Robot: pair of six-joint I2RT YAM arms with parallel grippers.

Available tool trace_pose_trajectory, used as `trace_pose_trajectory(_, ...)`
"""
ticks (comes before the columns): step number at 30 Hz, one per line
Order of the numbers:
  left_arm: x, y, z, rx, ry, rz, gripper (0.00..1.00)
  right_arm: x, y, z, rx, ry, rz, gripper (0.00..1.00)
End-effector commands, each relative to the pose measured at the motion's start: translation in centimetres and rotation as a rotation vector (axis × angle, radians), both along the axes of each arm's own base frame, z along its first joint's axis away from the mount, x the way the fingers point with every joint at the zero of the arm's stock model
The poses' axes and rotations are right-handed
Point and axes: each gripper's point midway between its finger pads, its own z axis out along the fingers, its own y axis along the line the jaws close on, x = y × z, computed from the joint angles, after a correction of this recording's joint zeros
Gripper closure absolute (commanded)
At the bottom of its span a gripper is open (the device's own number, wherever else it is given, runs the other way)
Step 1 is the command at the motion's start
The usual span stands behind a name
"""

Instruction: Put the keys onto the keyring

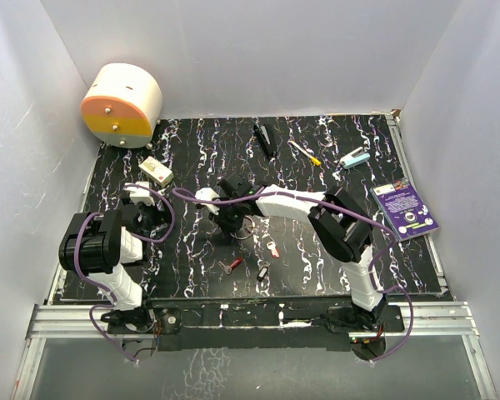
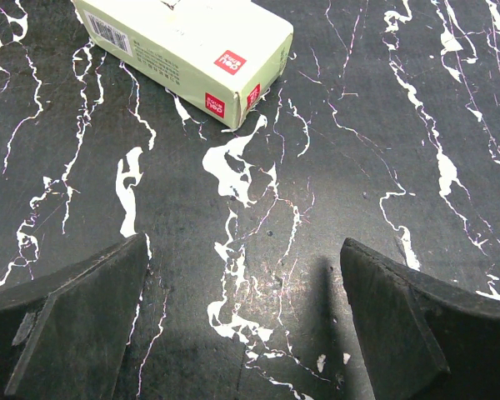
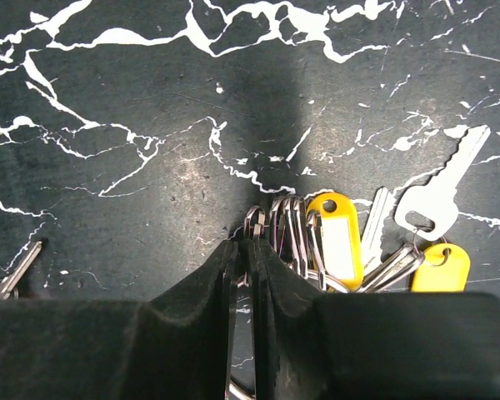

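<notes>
- Nearest the arm bases, three keys lie loose on the counter (image 1: 192, 158): a black-headed key (image 1: 262, 272); a red-headed key (image 1: 233, 263) at its 10 o'clock; a pink-headed key (image 1: 272, 248) at its 1 o'clock; all three lie apart from the ring, so I judge them not yet threaded.
- Further in, near the middle of the counter, the right gripper (image 3: 243, 250) has its fingers nearly closed with a thin wire running between them; I take it to be about to pinch the keyring (image 3: 277, 218), whose loops show just past the fingertips.
- At 3 o'clock of those fingertips lies a bunch: a yellow-tagged key (image 3: 337, 242), a second yellow tag (image 3: 442, 267) and a bare silver key (image 3: 437, 196); they crowd against the loops and look already hung on, though I cannot tell for each one.
- At 9 o'clock of the right gripper, well apart from it, the left gripper (image 2: 242, 243) hangs over bare counter, spread wide and holding nothing; a pale box (image 2: 183, 50) lies at its 11 o'clock.
- My judgement: partly done; some keys are gathered, three are left, and no loose key is in hand yet.
</notes>
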Motion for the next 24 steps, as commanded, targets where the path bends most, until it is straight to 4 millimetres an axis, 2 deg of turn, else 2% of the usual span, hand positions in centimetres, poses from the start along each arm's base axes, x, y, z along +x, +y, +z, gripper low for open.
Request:
trace_pose_trajectory(1,0.7,-0.2,1.2,0.007,-0.041,-0.015,0.03,-2.5,-2.0,-2.5,-0.089,0.125,-0.010,0.81)
trace_pose_trajectory(10,0.8,-0.2,1.2,0.007,-0.043,-0.016,0.03,-2.3,-2.6,-4.2,-0.087,0.084,-0.035,0.80)
trace_pose_trajectory(18,0.7,-0.2,1.2,0.007,-0.042,-0.016,0.03,-2.0,-3.1,-5.3,-0.087,0.064,-0.072,0.91)
trace_pose_trajectory(21,0.8,-0.2,1.2,0.007,-0.043,-0.015,0.03,-2.1,-2.5,-4.3,-0.028,0.083,-0.077,0.92)
trace_pose_trajectory(24,0.8,-0.1,1.2,0.007,-0.043,-0.015,0.03,-2.3,-1.4,-1.7,0.104,0.118,-0.069,0.92)
